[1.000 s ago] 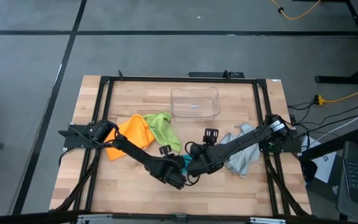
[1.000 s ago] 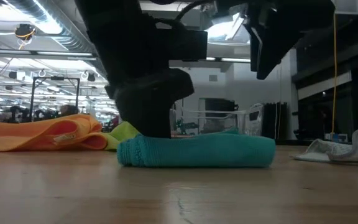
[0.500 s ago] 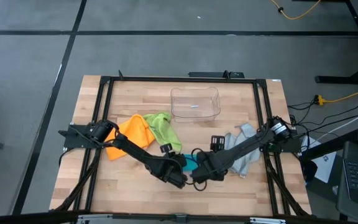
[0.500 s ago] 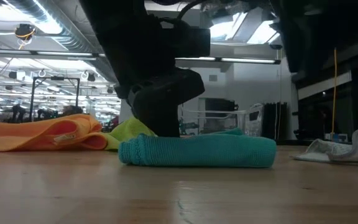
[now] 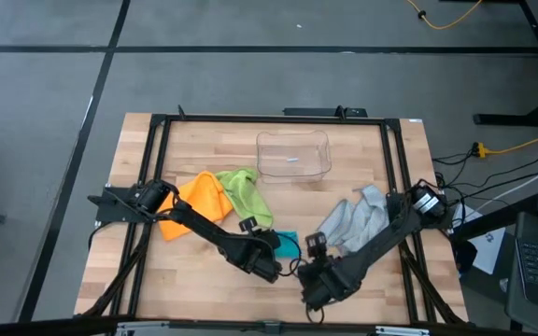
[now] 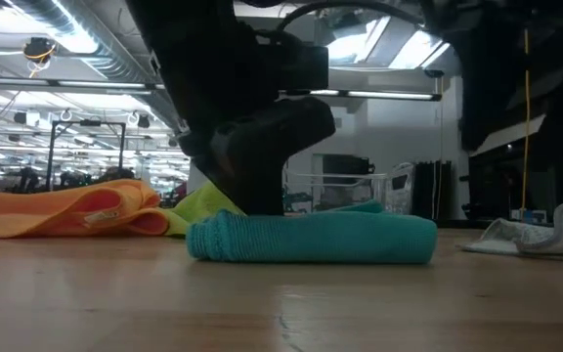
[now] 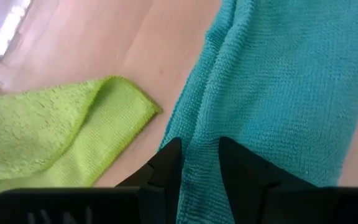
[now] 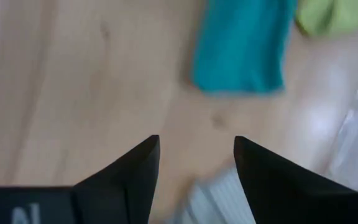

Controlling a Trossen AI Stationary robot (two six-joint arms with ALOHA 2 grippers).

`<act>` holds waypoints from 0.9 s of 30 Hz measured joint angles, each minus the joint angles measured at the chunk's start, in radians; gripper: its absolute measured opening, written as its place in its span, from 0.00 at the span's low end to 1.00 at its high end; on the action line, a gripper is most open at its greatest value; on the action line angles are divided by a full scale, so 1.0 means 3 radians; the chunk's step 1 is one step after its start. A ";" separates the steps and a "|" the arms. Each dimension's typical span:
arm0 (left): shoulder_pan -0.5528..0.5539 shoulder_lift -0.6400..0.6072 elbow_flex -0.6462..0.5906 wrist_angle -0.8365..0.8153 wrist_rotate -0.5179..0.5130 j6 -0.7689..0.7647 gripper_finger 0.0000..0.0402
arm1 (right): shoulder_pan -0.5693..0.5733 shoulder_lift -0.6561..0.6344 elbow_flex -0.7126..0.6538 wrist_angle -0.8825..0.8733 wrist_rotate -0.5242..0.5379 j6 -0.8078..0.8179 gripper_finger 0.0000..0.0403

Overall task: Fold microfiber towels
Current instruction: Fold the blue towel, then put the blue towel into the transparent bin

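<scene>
Tabletop (image 5: 157,275): wood slab in a black frame, both arms reaching in toward the front middle.

Clear plastic bin (image 5: 293,155) sits at the back centre, apart from all the cloths.

Orange towel (image 5: 197,202) is bunched on the left side, with the lime green towel (image 5: 247,193) touching it on its right (both crumpled, not folded).

Pale grey-blue towel (image 5: 351,218) lies crumpled on the right side, with the right arm crossing beside it.

Teal towel (image 6: 311,239) is folded into a flat, narrow bundle at the front centre; its corner lies just beside an edge of the lime green one.

Left end effector (image 7: 199,168) is down on the teal towel, fingers partly closed with a fold of the teal cloth pinched in the narrow gap between them.

Right end effector (image 8: 196,163) hovers over bare wood nearer the front edge, off the teal towel, fingers spread and nothing between them.
</scene>
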 joint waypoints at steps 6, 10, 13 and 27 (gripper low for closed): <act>0.0013 -0.0034 0.0028 -0.0055 0.0027 0.0000 0.25 | -0.0002 0.0001 -0.0145 0.0678 0.0145 -0.0074 0.52; 0.0010 -0.0139 0.0070 -0.0032 0.0001 0.0014 0.25 | -0.0037 0.0000 -0.0301 0.1423 0.0209 -0.0123 0.52; 0.0016 -0.0171 0.0070 -0.0054 -0.0011 0.0064 0.25 | -0.0113 0.0000 -0.0573 0.1944 0.0332 -0.0177 0.52; 0.0065 -0.0592 0.0074 -0.0687 -0.0073 0.0110 0.25 | -0.0373 0.0005 -0.1022 0.2667 0.0419 -0.0307 0.52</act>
